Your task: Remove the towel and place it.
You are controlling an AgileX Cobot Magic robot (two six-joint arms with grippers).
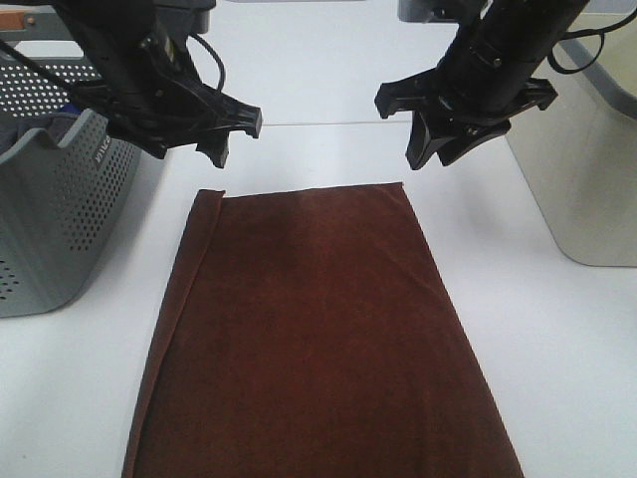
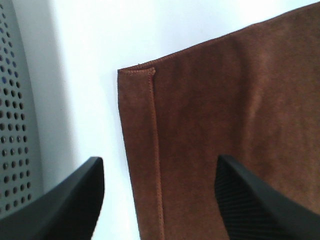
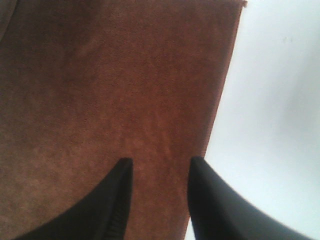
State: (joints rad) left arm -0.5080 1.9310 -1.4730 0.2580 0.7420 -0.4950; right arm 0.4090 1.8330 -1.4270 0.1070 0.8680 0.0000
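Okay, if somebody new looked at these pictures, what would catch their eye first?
The big dark reddish-brown towel lies flat on the white table, filling the middle of the high view. Two black grippers hang near its far corners, the left gripper with jaws wide, the right gripper narrower. A grey perforated basket stands at the left edge, a pale bin at the right.

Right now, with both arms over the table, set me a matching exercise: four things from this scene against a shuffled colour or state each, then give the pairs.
Things:
1. towel
2. basket
3. left gripper
4. right gripper

Descriptions:
a. grey, perforated walls
b. jaws wide apart, empty
c. reddish-brown, lying flat
d. jaws nearer together, nothing between them

Pairs: 1-c, 2-a, 3-b, 4-d
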